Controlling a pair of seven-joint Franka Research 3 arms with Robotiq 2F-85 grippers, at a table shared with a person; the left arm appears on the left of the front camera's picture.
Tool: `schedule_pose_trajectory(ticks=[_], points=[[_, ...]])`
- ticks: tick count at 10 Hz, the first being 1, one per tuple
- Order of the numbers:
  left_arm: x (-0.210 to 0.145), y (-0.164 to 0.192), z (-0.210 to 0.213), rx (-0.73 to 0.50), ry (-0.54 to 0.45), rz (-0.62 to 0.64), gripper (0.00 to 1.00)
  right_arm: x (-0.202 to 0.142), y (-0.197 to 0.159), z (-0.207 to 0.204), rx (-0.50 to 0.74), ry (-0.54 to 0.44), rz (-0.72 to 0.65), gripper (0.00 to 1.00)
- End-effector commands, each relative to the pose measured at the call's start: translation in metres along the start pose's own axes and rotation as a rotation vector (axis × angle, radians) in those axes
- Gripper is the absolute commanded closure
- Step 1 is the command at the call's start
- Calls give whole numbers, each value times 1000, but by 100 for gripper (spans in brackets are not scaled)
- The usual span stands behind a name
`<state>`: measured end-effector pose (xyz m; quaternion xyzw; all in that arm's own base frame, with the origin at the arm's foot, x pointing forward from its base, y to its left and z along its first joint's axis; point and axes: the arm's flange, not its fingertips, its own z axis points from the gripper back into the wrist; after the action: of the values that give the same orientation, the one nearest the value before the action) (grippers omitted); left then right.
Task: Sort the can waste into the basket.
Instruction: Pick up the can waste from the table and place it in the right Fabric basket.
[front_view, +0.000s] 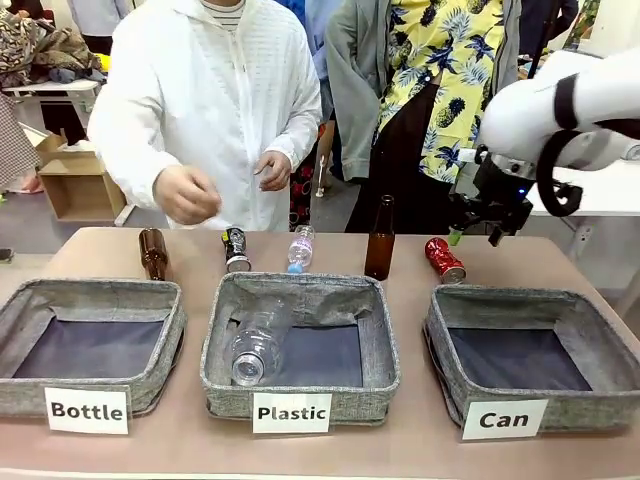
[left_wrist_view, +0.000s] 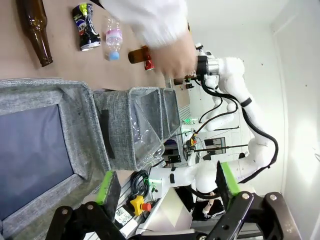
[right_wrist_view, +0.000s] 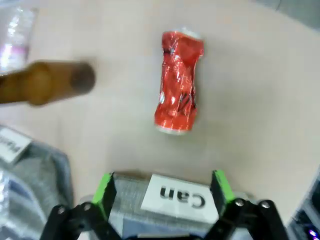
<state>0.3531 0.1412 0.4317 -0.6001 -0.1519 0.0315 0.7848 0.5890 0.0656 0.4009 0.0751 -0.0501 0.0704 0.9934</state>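
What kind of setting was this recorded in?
Probably a robotics lab or demo area: a table with fabric bins labelled Bottle, Plastic and Can, a white robot arm over it, and people standing close behind.

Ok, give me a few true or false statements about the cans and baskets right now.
The red can lies on the table, outside the Can basket. True.
Both cans are already in the Can basket. False: the red can and the black can are on the table.
A clear plastic bottle lies in the Plastic basket. True.
The right end effector is shut on the red can. False: it is open, not touching it.
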Motion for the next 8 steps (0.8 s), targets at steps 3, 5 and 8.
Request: schedule_pose_trajectory(ticks=[3,5,8], points=[[-3,0,1,-6,9,-28,0,69,-6,-62,-73,69,-51,0],[-3,0,1,-6,9,-28,0,74,-5,-88,-82,26,-116,0],[-3,0,1,-6,9,-28,0,76,-7,-116,-149,-36,-221,0]])
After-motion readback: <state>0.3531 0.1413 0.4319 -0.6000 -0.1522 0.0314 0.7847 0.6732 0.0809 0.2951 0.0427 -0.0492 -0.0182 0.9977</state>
